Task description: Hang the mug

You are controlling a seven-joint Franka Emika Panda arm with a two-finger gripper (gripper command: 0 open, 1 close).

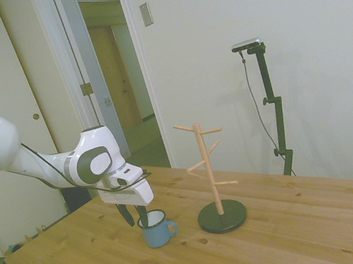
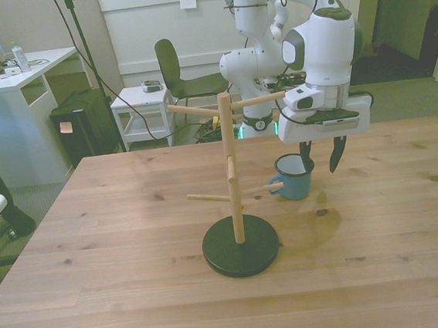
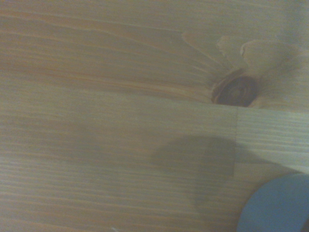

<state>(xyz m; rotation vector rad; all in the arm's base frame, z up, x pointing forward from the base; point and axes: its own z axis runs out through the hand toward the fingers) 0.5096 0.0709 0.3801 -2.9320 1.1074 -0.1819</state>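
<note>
Mug (image 2: 293, 176) upright on table (image 2: 133, 242), rim between spread hand (image 2: 319, 159) fingers.

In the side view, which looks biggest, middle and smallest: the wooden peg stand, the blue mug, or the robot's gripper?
Largest to smallest as they look in the side view:
1. The wooden peg stand, by far the tallest.
2. The gripper, though it sits nearer the camera, so this rank is unsure.
3. The blue mug, short and squat.

Pale walls (image 1: 217, 46) enclose the room, and an open doorway (image 1: 118, 74) leads to a dim hallway. Beyond the wooden table's (image 2: 95, 246) far edge stand a dark chair (image 2: 175, 71), a small white side table (image 2: 142, 109) and a white desk (image 2: 17, 82).
</note>
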